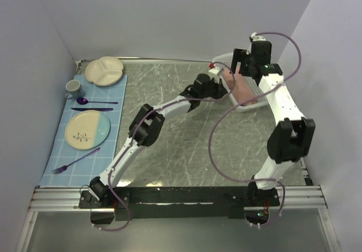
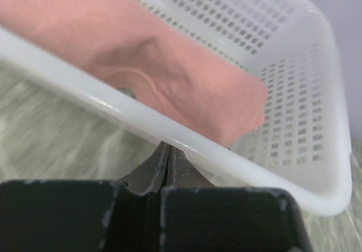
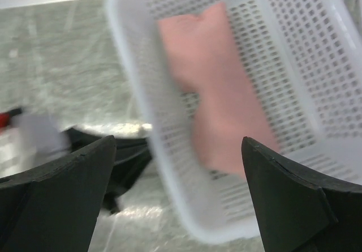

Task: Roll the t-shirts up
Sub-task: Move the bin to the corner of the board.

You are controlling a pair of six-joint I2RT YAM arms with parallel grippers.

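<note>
One t-shirt in sight: dusty-pink t-shirt [image 3: 220, 93], lying crumpled inside the white mesh basket [image 1: 242, 108] at the far right of the tabletop [image 1: 186, 144]
Rolls done: zero as far as I can see, nothing pink is out on the tabletop, flat or rolled
Left claw [image 2: 168, 156]: clenched tight with nothing visible between the fingers, tips tucked up against the outside of the basket wall just under the rim, on the basket's left side
Right claw [image 3: 178, 195]: spread wide and empty, hanging over the basket with the shirt below it, doesn't look like it's touching the cloth
Step in hand: my guess is this is the fetch, right arm lined up to drop in and pinch the shirt, left maybe bracing the basket so it doesn't slide
To do: basically everything, so pull the shirt out, lay it flat on the bare middle of the tabletop, then roll it up
Progress: right at the start, I'd say
</note>
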